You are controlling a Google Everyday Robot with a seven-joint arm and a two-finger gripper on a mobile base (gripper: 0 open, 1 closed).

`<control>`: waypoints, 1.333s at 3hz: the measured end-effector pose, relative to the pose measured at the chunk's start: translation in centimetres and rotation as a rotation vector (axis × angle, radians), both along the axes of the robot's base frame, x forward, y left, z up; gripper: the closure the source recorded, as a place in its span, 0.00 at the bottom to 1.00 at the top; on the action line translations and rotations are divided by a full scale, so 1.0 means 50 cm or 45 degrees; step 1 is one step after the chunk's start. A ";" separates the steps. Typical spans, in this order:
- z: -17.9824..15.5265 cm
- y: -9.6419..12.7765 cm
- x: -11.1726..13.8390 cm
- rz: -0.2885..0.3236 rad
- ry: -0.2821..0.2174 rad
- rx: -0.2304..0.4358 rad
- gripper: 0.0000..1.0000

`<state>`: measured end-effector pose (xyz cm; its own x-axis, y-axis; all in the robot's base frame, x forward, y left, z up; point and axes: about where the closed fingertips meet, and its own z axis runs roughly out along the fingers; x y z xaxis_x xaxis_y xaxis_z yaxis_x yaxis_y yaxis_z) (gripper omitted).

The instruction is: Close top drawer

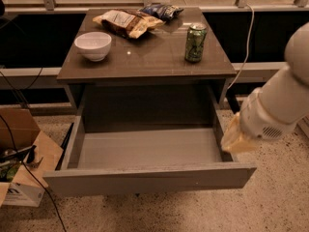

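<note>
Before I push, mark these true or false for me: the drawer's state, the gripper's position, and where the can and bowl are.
1. The top drawer stands open. True.
2. The gripper is pressed against the middle of the drawer front. False: it is by the drawer's right side wall, near the front corner.
3. The green can stands upright on the cabinet top. True.
4. The white bowl sits inside the drawer. False: it is on the cabinet top, left of the can.
</note>
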<state>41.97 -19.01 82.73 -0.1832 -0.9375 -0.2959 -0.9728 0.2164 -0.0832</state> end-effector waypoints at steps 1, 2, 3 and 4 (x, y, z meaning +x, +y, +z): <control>-0.118 0.007 -0.039 -0.023 0.125 -0.016 1.00; -0.227 0.027 -0.076 -0.054 0.229 0.018 1.00; -0.356 0.055 -0.075 -0.074 0.329 0.077 1.00; -0.356 0.054 -0.075 -0.082 0.327 0.078 1.00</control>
